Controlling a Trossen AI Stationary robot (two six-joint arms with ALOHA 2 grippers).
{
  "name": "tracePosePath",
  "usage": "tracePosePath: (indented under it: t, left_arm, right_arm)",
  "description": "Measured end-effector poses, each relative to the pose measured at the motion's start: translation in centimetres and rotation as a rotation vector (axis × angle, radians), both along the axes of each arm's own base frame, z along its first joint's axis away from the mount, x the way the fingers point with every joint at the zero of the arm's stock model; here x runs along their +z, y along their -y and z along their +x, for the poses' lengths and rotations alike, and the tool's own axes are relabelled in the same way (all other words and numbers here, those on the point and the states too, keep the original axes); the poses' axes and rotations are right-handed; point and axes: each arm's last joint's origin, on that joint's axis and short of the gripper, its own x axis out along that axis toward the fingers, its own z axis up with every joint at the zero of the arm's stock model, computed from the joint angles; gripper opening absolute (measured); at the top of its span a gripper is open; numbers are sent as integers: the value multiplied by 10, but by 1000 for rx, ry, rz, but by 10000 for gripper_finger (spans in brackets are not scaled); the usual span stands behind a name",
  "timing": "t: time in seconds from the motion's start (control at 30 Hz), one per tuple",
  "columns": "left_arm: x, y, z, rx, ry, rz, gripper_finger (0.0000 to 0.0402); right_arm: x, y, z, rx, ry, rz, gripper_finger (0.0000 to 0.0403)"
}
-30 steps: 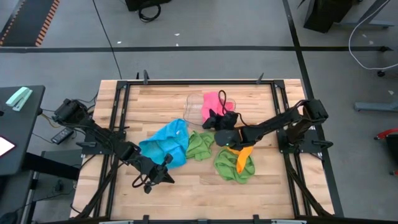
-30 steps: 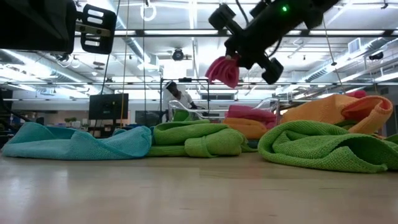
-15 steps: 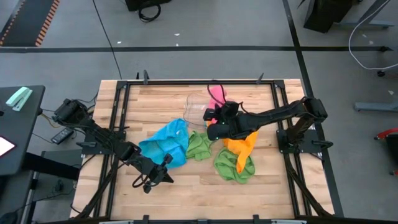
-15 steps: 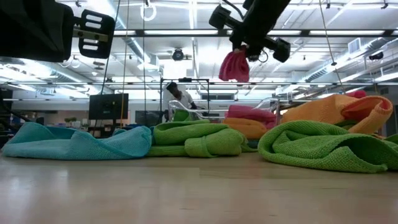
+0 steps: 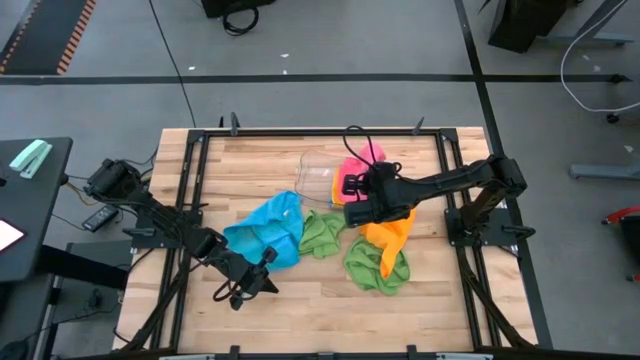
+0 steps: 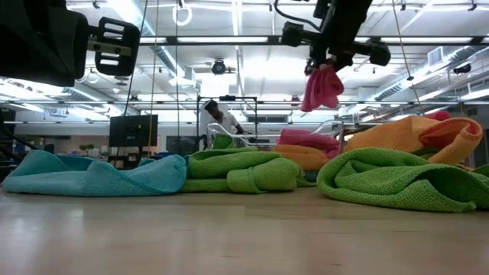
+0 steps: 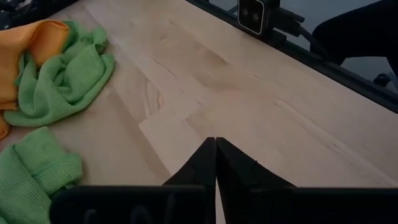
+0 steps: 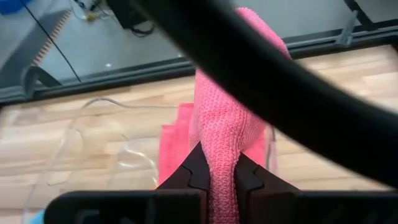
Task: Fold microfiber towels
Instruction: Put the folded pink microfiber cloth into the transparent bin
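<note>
A pink towel (image 6: pixel 322 88) is gripped and held aloft by the right end effector (image 8: pixel 213 177), at centre-right of the high view; the left end effector (image 7: pixel 216 163) is clenched empty at lower left, above bare worktop (image 5: pixel 300 300); blue (image 5: pixel 266 230), green (image 5: pixel 322 233) and orange towels (image 5: pixel 388 232) are heaped mid-frame

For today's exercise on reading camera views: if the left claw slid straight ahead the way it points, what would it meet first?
Probably nothing soon: the shut left claw points over the bare wooden table toward its dark edge rail; the green towels lie off to one side.
</note>
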Motion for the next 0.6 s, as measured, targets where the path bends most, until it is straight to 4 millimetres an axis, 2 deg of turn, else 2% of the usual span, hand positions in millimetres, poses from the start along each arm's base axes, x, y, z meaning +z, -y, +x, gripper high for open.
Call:
tracePosePath:
  t: [0.2, 0.6]
  left_arm:
    - [0, 0, 0, 1, 1, 1, 23]
    - [0, 0, 0, 1, 2, -1, 14]
  right_arm:
    - [1, 0, -7, -18, -45, 21, 25]
    - [-1, 7, -16, -32, -186, 115, 25]
